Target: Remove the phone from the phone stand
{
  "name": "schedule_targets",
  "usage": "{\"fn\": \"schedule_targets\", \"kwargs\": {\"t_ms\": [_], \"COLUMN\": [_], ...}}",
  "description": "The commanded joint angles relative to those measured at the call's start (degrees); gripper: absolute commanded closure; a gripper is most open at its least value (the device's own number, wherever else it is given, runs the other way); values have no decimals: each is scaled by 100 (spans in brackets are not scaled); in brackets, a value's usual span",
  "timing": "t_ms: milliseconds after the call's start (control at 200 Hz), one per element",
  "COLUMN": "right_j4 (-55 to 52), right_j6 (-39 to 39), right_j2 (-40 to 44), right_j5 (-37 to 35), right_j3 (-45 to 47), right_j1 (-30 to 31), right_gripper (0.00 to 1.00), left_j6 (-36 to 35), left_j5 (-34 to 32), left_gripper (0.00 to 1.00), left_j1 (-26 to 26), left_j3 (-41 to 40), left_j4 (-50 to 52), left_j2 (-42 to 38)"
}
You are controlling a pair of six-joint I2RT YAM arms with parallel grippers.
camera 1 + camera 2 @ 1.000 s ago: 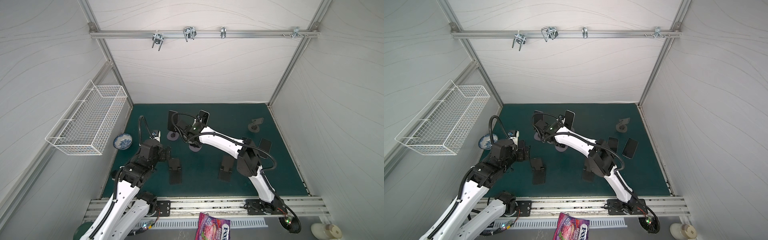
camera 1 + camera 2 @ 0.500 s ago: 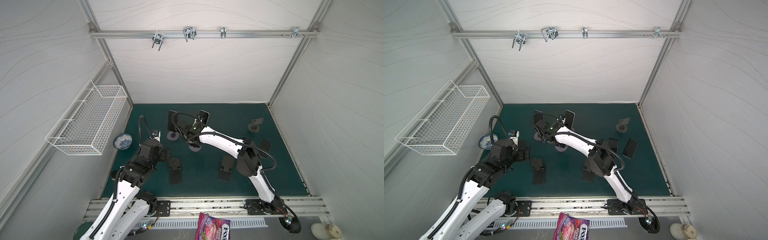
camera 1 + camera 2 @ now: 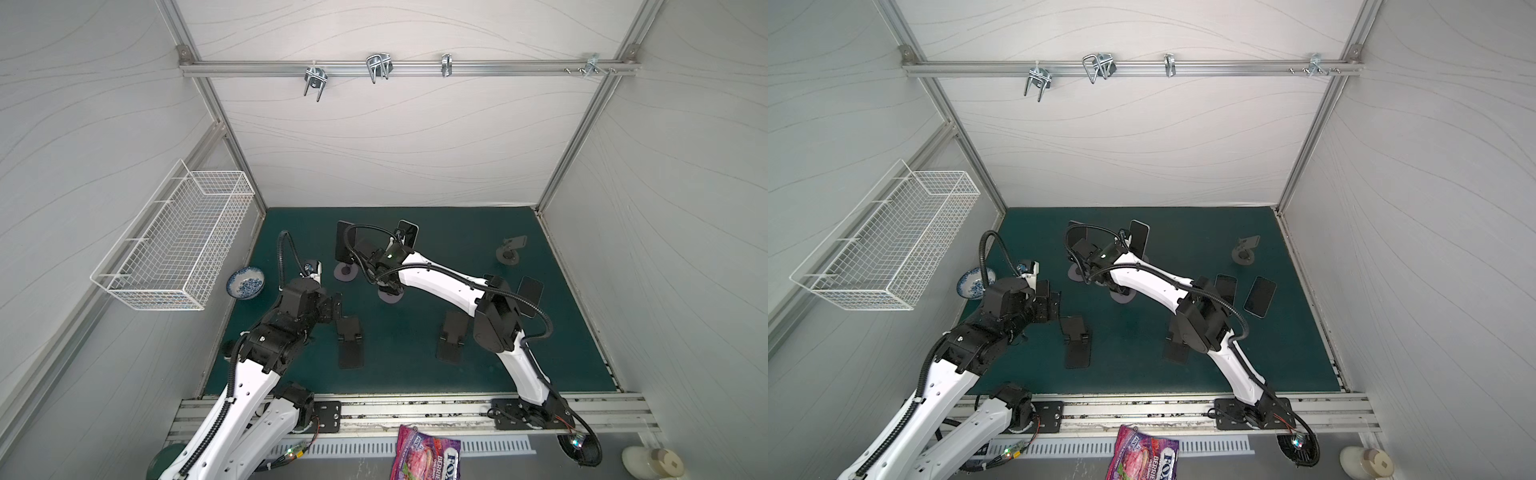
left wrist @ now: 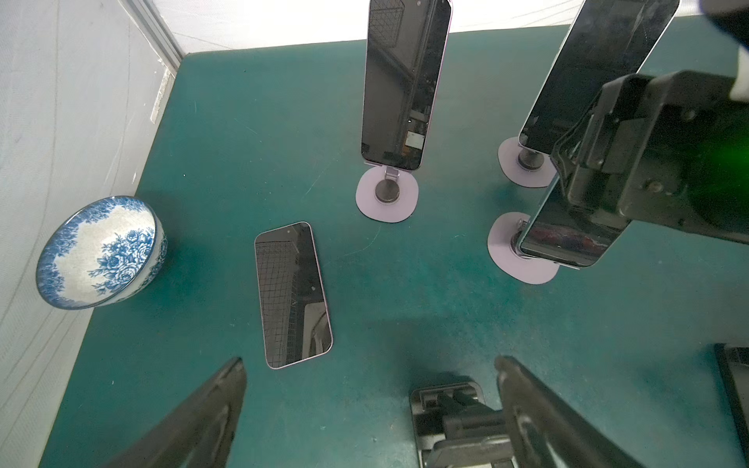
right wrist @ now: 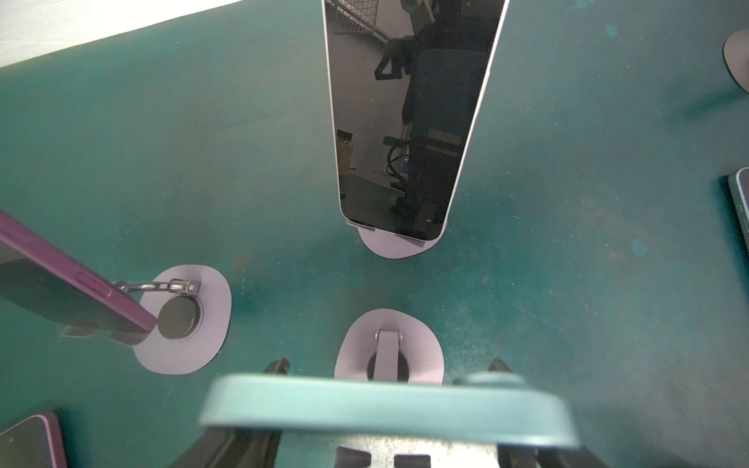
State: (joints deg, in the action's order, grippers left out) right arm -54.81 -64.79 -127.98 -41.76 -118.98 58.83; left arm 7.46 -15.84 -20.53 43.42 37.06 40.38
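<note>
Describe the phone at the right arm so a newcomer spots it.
On the green mat, three phones stand on lilac stands. Yours is the teal-cased phone at the right gripper; its neighbours are a purple-cased phone and a pale-edged phone.

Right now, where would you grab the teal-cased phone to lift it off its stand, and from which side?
Probably across its two long edges near the top, coming from above. The teal-cased phone stands tilted, lower end down at the stand, so its top is free, and its thin body suits a pinch across the width. The right gripper sits there.
</note>
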Motion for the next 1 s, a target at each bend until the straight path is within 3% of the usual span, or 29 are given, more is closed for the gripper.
{"fn": "schedule_targets", "kwargs": {"t_ms": [0, 995], "right_j4": [67, 664], "right_j6": [-8, 689], "right_j2": [-16, 643], "right_j5": [-88, -408], "right_j3": [36, 474], "right_j1": [-12, 70], "right_gripper": [28, 31], "left_j6": [-43, -60], "left_j5": [-33, -96], "left_gripper": [3, 3], "left_j1": [-20, -21], "left_j3": [31, 18], "left_j4": [-81, -72], "left_j2": [-9, 38]}}
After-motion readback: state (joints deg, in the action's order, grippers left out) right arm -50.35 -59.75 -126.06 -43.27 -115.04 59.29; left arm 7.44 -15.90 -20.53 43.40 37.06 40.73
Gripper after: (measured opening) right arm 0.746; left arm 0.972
